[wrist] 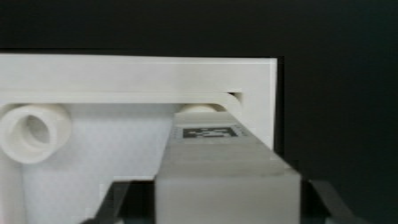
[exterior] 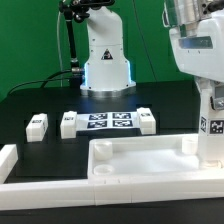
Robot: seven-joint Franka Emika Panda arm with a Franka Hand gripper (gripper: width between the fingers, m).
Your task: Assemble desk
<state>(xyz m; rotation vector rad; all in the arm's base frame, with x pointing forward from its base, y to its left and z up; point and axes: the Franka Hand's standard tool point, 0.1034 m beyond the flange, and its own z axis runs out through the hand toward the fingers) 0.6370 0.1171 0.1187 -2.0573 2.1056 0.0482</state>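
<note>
Dial: centred on the marker board [exterior: 110, 122] in the exterior view; 12 o'clock points away from the camera, 3 o'clock to the exterior view's right.
Robot base [exterior: 105, 62]: 12 o'clock, behind the board.
First leg [exterior: 69, 123]: 9 o'clock, just beside the board.
Second leg [exterior: 146, 121]: 3 o'clock, just beside the board.
Third leg [exterior: 37, 125]: farther out at 9 o'clock, apart from the first leg.
Tabletop [exterior: 150, 166]: 5 o'clock, in front of the board.
Held leg [exterior: 212, 128]: 4 o'clock, between the fingers of the gripper [wrist: 226, 203], over the tabletop's 3 o'clock end, at a corner socket [wrist: 214, 100].
Long border bar [exterior: 100, 196]: 6 o'clock, in front of the tabletop.
Short border bar [exterior: 8, 158]: 8 o'clock.
</note>
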